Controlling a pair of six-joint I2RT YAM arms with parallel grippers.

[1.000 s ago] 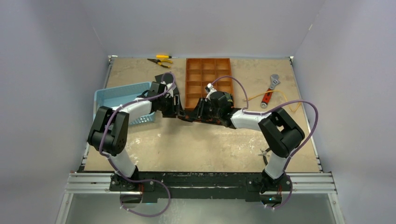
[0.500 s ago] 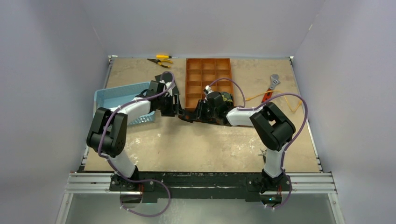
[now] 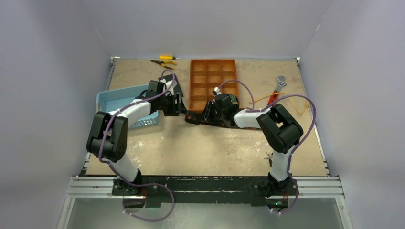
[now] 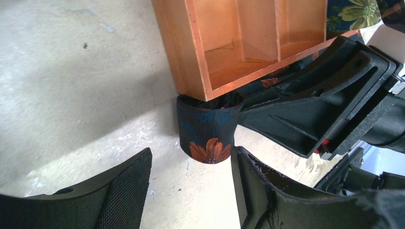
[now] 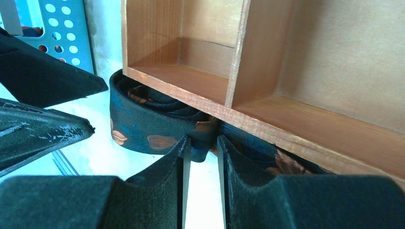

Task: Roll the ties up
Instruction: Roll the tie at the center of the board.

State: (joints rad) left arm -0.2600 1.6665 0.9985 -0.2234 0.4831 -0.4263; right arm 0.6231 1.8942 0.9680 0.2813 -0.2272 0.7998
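A dark tie with orange flowers (image 4: pixel 208 135), partly rolled, lies on the table against the near left corner of the orange compartment tray (image 4: pixel 184 52). In the top view the tie (image 3: pixel 192 118) sits between both grippers. My left gripper (image 4: pixel 191 167) is open, its fingers either side of the roll's near end, apart from it. My right gripper (image 5: pixel 203 150) is shut on a fold of the tie (image 5: pixel 143 126) right under the tray's front wall (image 5: pixel 248 124). A second rolled tie with a green-gold pattern (image 4: pixel 356 12) sits in a tray compartment (image 3: pixel 230 100).
A light blue perforated basket (image 3: pixel 119 98) stands under my left forearm. Yellow-handled pliers (image 3: pixel 165 62) lie at the back. A red-handled wrench (image 3: pixel 276 91) and a thin yellow cord (image 3: pixel 291 102) lie to the right. The tray's front wall stands against the tie.
My left gripper has risen a little. My right arm's elbow has swung left while its gripper stays at the tie.
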